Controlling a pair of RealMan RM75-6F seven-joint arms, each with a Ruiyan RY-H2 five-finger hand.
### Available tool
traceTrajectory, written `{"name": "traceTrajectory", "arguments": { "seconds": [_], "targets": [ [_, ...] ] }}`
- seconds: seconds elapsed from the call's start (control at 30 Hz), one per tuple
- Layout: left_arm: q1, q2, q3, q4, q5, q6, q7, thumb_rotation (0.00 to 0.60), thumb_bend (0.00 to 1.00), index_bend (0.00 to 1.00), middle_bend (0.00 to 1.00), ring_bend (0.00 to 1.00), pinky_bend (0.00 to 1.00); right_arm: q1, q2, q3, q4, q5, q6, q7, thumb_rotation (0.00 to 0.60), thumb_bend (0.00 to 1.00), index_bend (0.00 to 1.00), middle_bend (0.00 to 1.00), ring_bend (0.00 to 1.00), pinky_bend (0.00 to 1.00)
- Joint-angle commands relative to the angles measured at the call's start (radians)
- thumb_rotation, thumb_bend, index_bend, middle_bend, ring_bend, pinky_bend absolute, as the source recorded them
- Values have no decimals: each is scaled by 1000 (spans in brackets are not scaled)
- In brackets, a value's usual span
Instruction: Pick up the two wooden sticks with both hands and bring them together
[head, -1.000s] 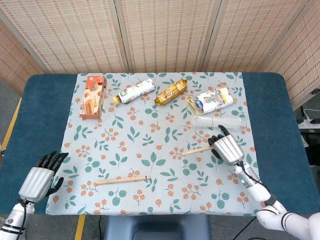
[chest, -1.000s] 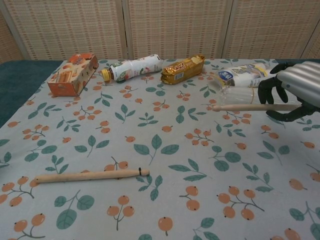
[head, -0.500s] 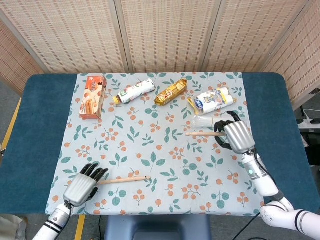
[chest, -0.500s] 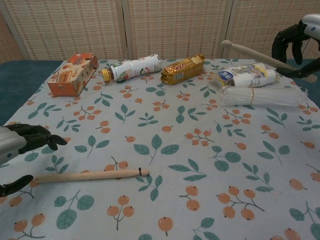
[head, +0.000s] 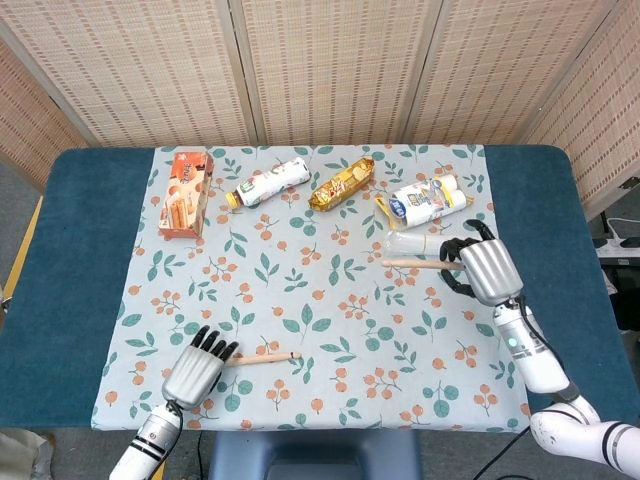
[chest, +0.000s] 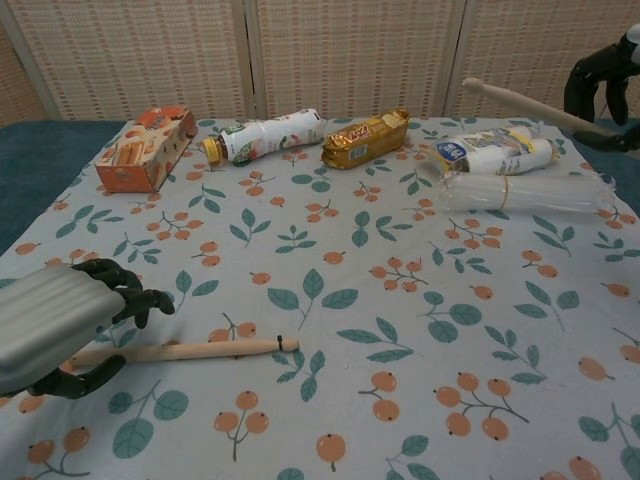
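Note:
One wooden stick (head: 262, 357) (chest: 200, 349) lies on the floral cloth near the front left. My left hand (head: 195, 375) (chest: 55, 320) hovers over its left end with fingers spread around it, not closed. The second wooden stick (head: 415, 263) (chest: 520, 102) is lifted off the table, gripped at its right end by my right hand (head: 483, 268) (chest: 604, 78), its free end pointing left.
Along the far side lie an orange box (head: 185, 192), a white bottle (head: 268, 181), a gold snack pack (head: 342, 183), a white-blue package (head: 428, 199) and a clear plastic sleeve (chest: 520, 190). The blue table (head: 70, 260) extends beyond the cloth (head: 320, 290).
My left hand has travelled in from the front-left edge to the near stick's left end. My right hand has lifted its stick off the cloth and carried it up and to the right.

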Motion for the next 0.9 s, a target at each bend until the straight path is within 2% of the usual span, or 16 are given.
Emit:
{"name": "traceTrajectory", "arguments": {
  "seconds": [0.03,0.2,0.47,0.7,0.9],
  "targets": [
    [-3,-18,0,20,-18,2,31,600,459,266,398,223,191,0,1,0,2,3,-3,2,600,503,882,735,595,178],
    [-7,-26,5,32,-38,-2,57,600,459,307,449,269,199,1,1,2,7,8,-3,7,600,502,881,735,595,178],
    [-22,-31,15,55,-48,-18,53,600,459,320,448,270,199,2,1,2,9,10,-3,7,600,502,880,735,595,178],
    [-32,-42,25,85,-33,-14,49,600,458,441,524,303,207,3,1,2,8,13,-3,4,600,502,879,735,595,179],
    [-37,-51,29,110,-30,-10,50,600,459,472,556,320,215,2,2,3,7,16,-1,5,600,502,877,735,595,179]
  ]
}}
